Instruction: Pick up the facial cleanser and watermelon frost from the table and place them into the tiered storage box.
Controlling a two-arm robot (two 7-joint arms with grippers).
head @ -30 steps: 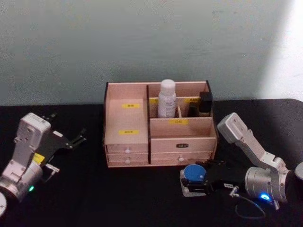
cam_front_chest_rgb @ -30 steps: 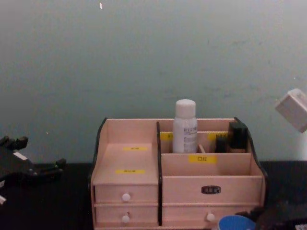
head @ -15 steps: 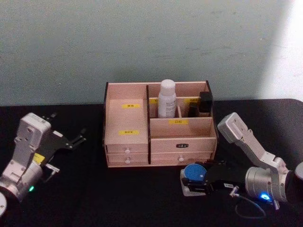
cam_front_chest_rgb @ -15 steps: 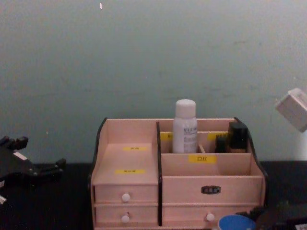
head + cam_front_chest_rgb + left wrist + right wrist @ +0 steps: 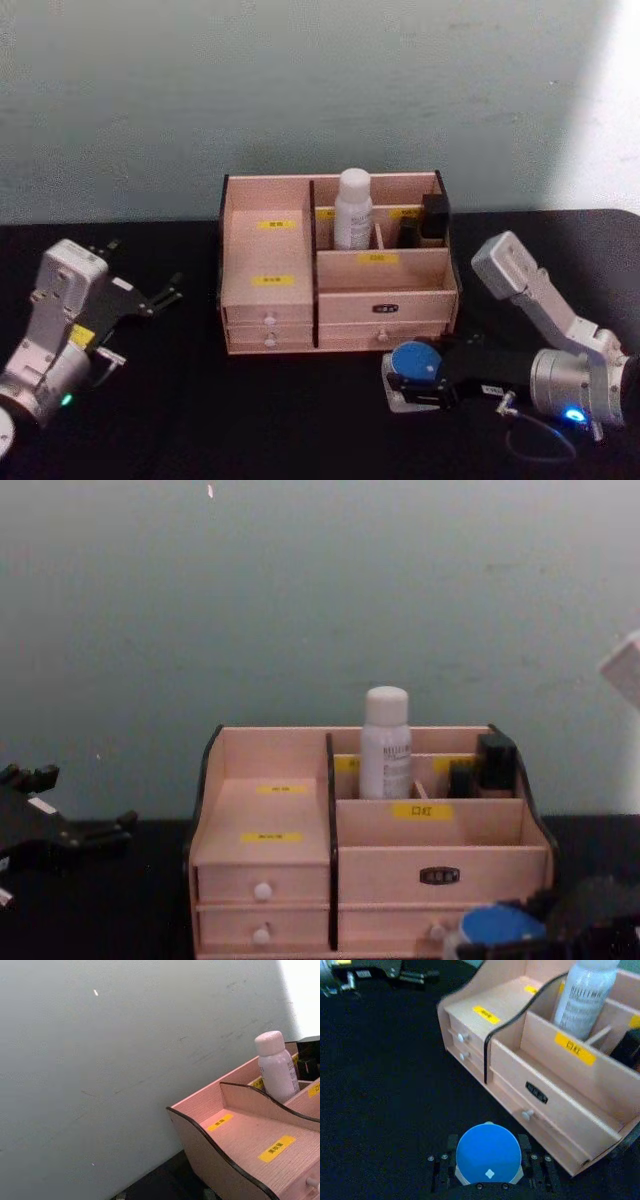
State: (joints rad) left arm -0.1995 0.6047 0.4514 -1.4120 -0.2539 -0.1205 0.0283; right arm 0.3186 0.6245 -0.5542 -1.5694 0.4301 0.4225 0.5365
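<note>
Dim, soft light overall. A bright patch washes out the wall (image 5: pixel 598 110) beyond the table's (image 5: pixel 250 420) far right corner; the black table swallows most shadows.

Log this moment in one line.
right gripper shut on watermelon frost | facial cleanser in tiered storage box | left gripper open beside box

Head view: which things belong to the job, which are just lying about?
Job: watermelon frost in the right pincer; facial cleanser, in the tiered storage box.
Lying about: dark containers in the box's back right compartment; left pincer, parked open at left.
</note>
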